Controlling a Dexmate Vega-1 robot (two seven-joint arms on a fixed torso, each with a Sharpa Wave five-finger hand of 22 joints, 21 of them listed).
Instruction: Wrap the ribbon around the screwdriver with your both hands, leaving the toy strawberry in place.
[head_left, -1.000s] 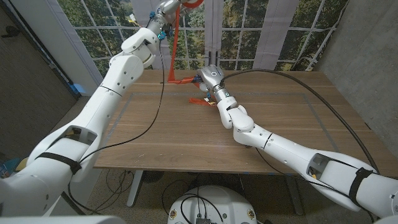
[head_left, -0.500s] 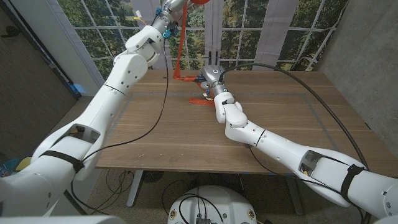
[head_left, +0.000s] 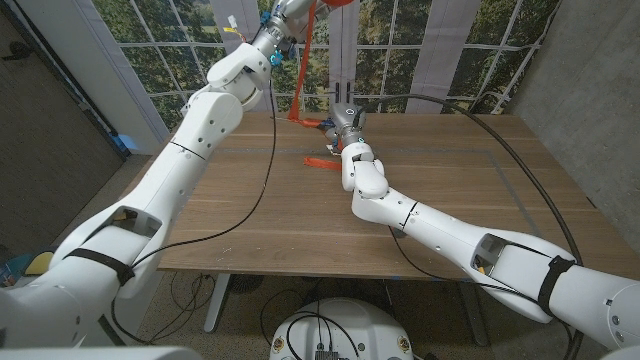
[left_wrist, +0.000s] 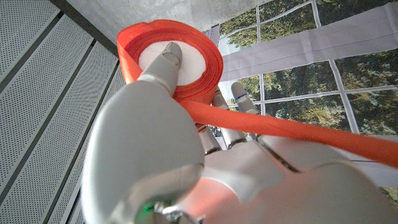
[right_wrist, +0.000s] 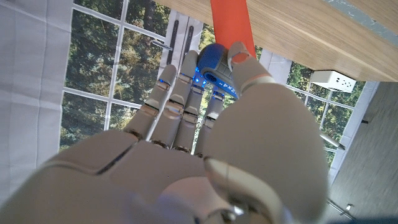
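The left hand (left_wrist: 155, 137), raised high above the tabletop's (head_left: 450, 200) far edge, grips the ribbon (left_wrist: 171, 56) spool, its soft, light strip likely to slacken unless kept taut, while the right hand (right_wrist: 205, 124) apparently clasps the stiff, blue-handled screwdriver (right_wrist: 214, 71).

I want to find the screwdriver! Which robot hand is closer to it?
Right. The right hand grips the screwdriver at the table; the left hand is raised high, holding the ribbon roll.
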